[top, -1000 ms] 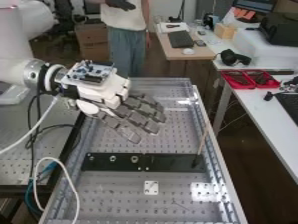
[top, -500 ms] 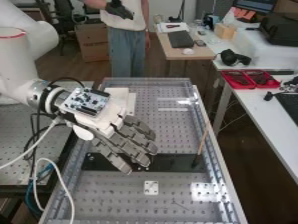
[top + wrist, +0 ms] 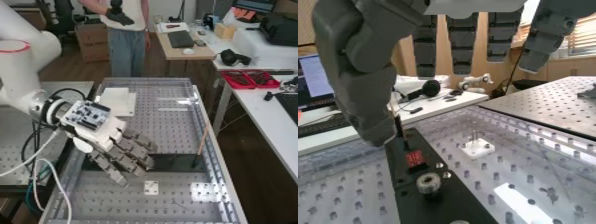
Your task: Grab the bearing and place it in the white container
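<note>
Robot hand (image 3: 104,135) above the long black rectangular plate (image 3: 179,162), fingers (image 3: 462,45) extended and spread, thumb (image 3: 364,95) apart from them; nothing held. The silvery ring-shaped metal bearing (image 3: 428,183), as it is judged to be, stands on the plate below the hand, touching neither thumb nor fingers, its axis roughly upright. The coming grasp turns on this offset: the hand would need to descend over the ring, then close thumb and fingers about its wall. The neighbouring metal fittings could be caught instead. The low, square white container (image 3: 118,101) rests on the perforated metal bench (image 3: 193,202), beyond the plate towards the bench's far end; its contents cannot be made out. Past the plate's end with the thin wooden stick (image 3: 202,141), a divided red tray (image 3: 251,86) on the white side table holds dark objects.
</note>
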`<state>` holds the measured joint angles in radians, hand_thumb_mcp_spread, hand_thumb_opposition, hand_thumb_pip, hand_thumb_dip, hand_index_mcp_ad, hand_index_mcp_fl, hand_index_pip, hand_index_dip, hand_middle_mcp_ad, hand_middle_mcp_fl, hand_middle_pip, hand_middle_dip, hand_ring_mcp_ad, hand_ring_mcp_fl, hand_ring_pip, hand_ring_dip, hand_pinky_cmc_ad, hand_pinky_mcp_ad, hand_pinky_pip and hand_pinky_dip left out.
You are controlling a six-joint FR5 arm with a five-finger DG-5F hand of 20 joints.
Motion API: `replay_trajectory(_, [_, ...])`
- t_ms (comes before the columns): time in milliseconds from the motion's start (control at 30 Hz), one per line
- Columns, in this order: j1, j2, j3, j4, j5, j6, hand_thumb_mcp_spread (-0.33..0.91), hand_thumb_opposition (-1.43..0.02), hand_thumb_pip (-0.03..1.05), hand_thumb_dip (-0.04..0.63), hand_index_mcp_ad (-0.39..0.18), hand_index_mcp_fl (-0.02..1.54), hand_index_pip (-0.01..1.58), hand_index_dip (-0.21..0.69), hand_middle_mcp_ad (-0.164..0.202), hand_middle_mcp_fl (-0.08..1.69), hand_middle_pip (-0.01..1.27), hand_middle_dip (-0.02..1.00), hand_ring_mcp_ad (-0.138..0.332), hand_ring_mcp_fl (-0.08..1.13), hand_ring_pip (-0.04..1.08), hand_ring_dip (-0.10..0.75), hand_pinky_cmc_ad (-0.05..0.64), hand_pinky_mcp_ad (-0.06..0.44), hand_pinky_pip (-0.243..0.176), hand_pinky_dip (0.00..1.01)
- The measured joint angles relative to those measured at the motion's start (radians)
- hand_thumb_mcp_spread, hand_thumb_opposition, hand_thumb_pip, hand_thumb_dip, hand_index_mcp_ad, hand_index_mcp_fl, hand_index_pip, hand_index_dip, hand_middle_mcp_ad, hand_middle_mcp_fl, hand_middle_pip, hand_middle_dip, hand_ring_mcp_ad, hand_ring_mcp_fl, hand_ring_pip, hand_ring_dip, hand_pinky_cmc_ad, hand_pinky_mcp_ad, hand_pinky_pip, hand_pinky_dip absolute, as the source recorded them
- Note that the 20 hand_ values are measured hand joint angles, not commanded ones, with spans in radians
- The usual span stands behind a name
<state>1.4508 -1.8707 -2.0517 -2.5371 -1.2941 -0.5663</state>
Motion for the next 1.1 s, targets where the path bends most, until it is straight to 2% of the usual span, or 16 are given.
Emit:
replay_trajectory(233, [-0.015, -0.041, 0.006, 0.015, -0.016, -0.019, 0.44, -0.78, 0.54, 0.246, -0.079, -0.01, 0.8, 0.117, 0.098, 0.01, 0.12, 0.3, 0.176, -0.01, 0.1, 0.096, 0.332, 0.291, -0.059, 0.18])
replay_trajectory(500, [-0.022, -0.062, 0.008, 0.042, -0.07, -0.04, 0.44, -0.78, 0.54, 0.246, -0.079, -0.01, 1.21, 0.159, 0.101, 0.0, 0.13, 0.26, 0.171, -0.01, 0.1, 0.096, 0.332, 0.293, -0.059, 0.18])
replay_trajectory(700, [-0.028, -0.072, 0.009, 0.06, -0.107, -0.06, 0.45, -0.79, 0.55, 0.25, -0.075, -0.01, 1.35, 0.188, 0.098, 0.0, 0.12, 0.25, 0.145, -0.01, 0.1, 0.096, 0.332, 0.293, -0.059, 0.18])
replay_trajectory(1100, [-0.074, -0.103, 0.027, 0.073, -0.196, -0.13, 0.48, -0.82, 0.56, 0.264, -0.091, -0.01, 1.42, 0.218, 0.091, 0.01, 0.13, 0.25, 0.147, -0.01, 0.1, 0.096, 0.332, 0.29, -0.059, 0.18])
